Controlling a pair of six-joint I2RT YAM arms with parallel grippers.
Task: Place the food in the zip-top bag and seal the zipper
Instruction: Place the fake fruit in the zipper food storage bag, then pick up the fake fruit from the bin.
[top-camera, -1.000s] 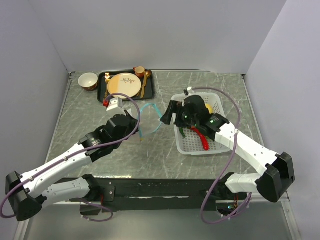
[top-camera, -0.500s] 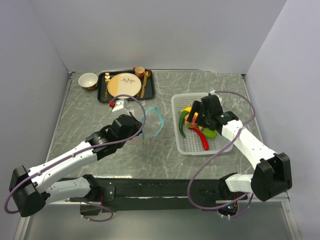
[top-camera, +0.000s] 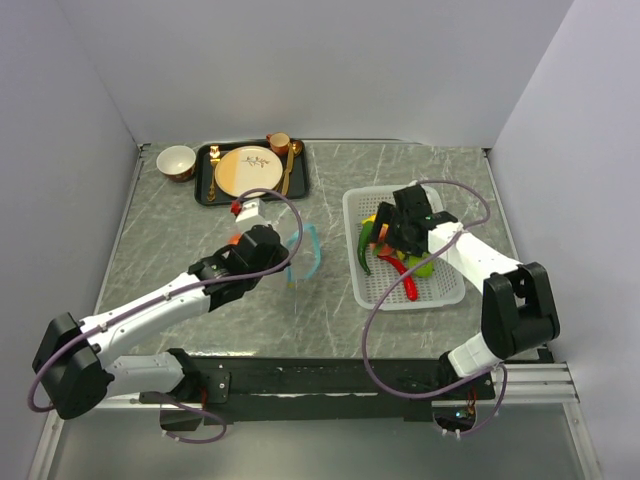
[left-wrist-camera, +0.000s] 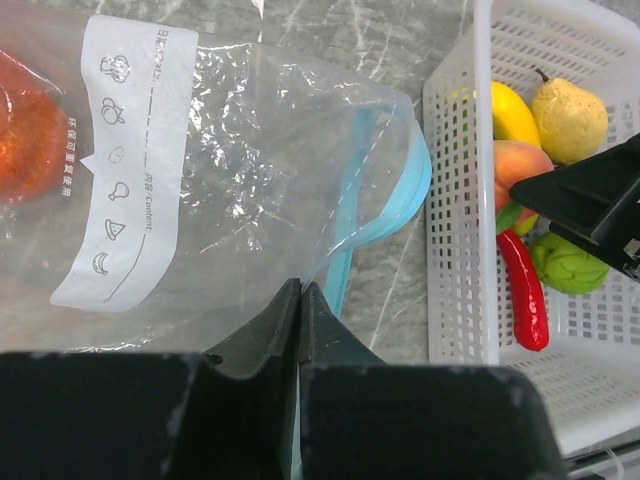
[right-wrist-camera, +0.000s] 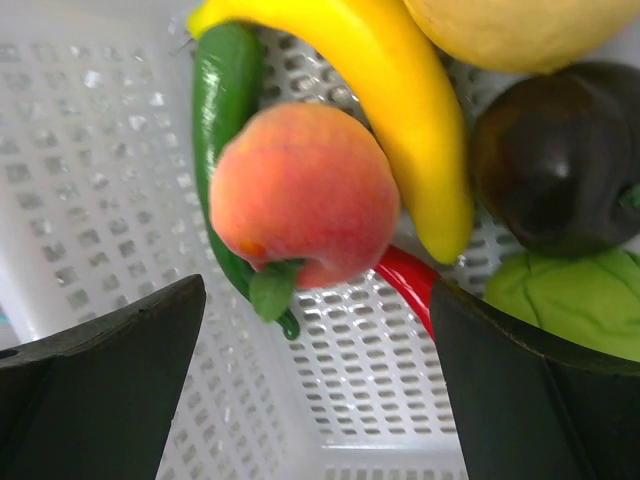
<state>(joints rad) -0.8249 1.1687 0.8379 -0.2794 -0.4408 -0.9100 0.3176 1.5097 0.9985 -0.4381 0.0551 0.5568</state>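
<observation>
In basket (right-wrist-camera: 100, 200): 1 banana (right-wrist-camera: 400, 120), 1 peach (right-wrist-camera: 300, 190), 1 red chilli (right-wrist-camera: 405, 275). In bag (left-wrist-camera: 230, 180): 1 orange item (left-wrist-camera: 25, 130). Its edge clamped by left fingers (left-wrist-camera: 265, 335); right fingers (right-wrist-camera: 110, 360) apart.

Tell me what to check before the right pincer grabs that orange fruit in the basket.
1. Right pincer open: ok.
2. Orange fruit lined up with its gap: ok.
3. Fruit free of neighbours: not ok, banana crowds it.
4. Left pincer shut on zip-top bag: ok.
5. Bag mouth, along the zipper, gaping: ok.
</observation>
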